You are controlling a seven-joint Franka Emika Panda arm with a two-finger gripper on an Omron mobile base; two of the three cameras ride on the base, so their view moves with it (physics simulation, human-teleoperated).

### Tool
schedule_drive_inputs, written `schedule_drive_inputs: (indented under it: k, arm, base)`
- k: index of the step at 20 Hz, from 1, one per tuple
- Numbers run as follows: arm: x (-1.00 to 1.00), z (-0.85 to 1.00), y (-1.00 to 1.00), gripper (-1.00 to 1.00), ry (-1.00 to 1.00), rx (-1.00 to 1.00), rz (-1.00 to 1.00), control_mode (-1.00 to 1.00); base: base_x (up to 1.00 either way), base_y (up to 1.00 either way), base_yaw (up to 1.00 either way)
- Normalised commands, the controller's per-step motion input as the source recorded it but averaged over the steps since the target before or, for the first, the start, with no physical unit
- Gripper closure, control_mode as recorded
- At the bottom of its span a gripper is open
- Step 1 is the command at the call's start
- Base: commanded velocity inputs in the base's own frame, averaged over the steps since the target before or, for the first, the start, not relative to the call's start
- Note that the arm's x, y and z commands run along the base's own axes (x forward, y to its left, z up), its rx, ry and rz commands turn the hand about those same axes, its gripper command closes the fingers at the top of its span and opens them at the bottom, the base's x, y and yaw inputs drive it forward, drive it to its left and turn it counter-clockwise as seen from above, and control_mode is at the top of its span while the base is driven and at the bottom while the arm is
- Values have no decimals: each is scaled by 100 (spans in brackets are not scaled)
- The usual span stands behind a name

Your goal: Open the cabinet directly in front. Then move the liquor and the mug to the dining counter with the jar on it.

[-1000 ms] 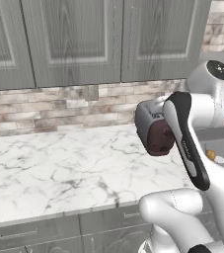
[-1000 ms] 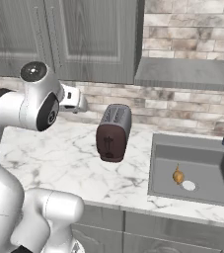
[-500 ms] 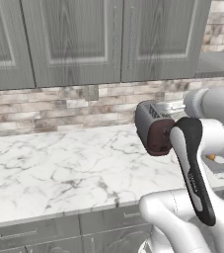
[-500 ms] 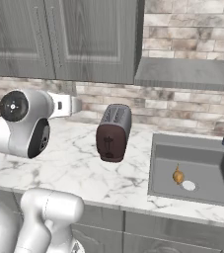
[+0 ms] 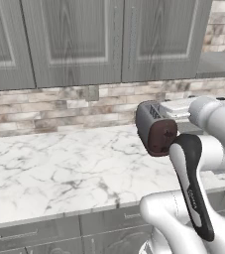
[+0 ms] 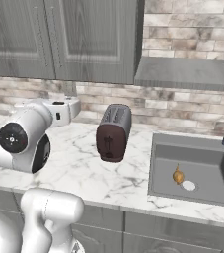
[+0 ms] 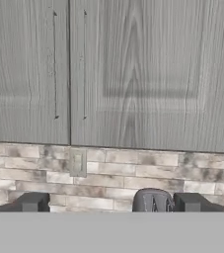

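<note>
Cabinet (image 7: pixel 133 74): two shut doors.

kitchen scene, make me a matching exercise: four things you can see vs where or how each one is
Things
1. cabinet
2. toaster
3. sink
4. gripper

Places or states
a. set into the marble worktop, to the right of the toaster
b. fingers spread wide apart, holding nothing, pointed at the cabinet doors
c. standing on the marble worktop, in front of the brick wall
d. on the wall above the brick strip, both doors shut

Pairs: 1-d, 2-c, 3-a, 4-b
</note>
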Motion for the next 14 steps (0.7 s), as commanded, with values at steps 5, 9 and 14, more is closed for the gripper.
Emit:
schedule_drive_inputs:
  k: [5,9,14]
  arm:
    - [-9,0,0,-100,-21,14,0,-100]
    - [0,0,0,-100,0,1,0,-100]
    - [2,2,42,-100,-7,0,0,-100]
  base:
    - [0,0,0]
    - [0,0,0]
    - [0,0,0]
